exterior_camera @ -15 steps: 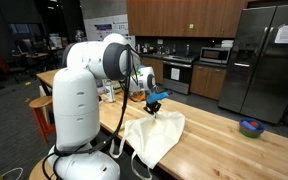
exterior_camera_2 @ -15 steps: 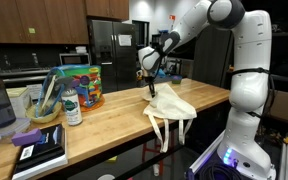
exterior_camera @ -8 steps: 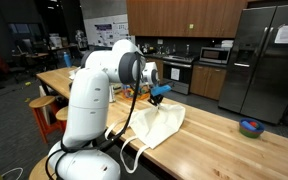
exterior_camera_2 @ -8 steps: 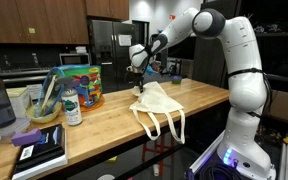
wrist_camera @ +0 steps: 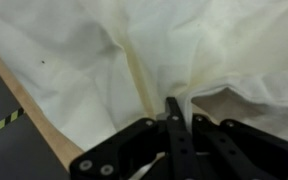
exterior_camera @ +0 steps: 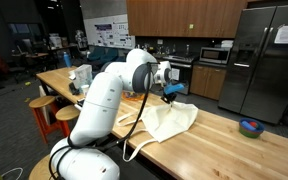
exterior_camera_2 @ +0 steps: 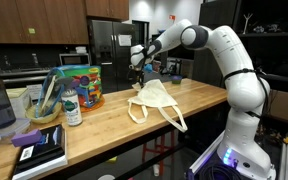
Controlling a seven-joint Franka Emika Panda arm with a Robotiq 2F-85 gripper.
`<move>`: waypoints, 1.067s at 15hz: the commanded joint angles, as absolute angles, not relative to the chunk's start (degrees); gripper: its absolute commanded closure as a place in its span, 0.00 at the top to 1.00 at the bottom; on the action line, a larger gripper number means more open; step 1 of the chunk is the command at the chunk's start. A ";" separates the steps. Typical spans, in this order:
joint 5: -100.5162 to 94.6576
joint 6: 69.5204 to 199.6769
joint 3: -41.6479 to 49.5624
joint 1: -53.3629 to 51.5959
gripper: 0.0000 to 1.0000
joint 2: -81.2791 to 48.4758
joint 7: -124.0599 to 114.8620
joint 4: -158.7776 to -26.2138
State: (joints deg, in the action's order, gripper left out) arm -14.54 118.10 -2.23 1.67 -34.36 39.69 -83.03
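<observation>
End effector (wrist_camera: 174, 108): fingers drawn together and clamped on a fold of the cloth bag (wrist_camera: 84, 60), as the wrist view shows, with fabric bunched into creases running to the fingertips.

Cloth bag: cream-coloured and soft. In both exterior views it is pinched at one upper point by the end effector (exterior_camera: 171, 92) (exterior_camera_2: 140, 72), so that corner stands lifted in a peak. The rest of the cloth bag (exterior_camera: 170, 121) (exterior_camera_2: 156, 98) lies spread on the desk (exterior_camera: 229, 145).

Bag straps (exterior_camera_2: 174, 118): in an exterior view they trail across the wood toward the desk's near edge. A strap loop hangs over that edge.

Desk: light wooden top (exterior_camera_2: 109, 122). The wrist view shows its edge beside the fabric, with floor below.

Surroundings: in an exterior view a blue bowl (exterior_camera: 250, 127) sits on the desk well apart from the bag. In an exterior view a colourful canister (exterior_camera_2: 81, 87), a small bottle (exterior_camera_2: 72, 108) and stacked books (exterior_camera_2: 39, 150) stand at the near end of the desk, also apart from the bag.
</observation>
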 commanded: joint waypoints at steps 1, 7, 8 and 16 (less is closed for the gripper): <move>-14.36 115.86 -0.76 3.36 0.01 -35.64 38.98 -79.03; -14.31 119.09 1.78 7.49 0.01 -30.10 36.90 -86.56; -14.26 119.89 2.29 8.35 0.01 -28.76 36.43 -88.75; -14.12 126.69 7.88 15.40 0.01 -16.89 32.66 -108.22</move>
State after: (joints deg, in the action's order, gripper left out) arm -14.51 123.53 6.32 13.56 -23.56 34.16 -98.85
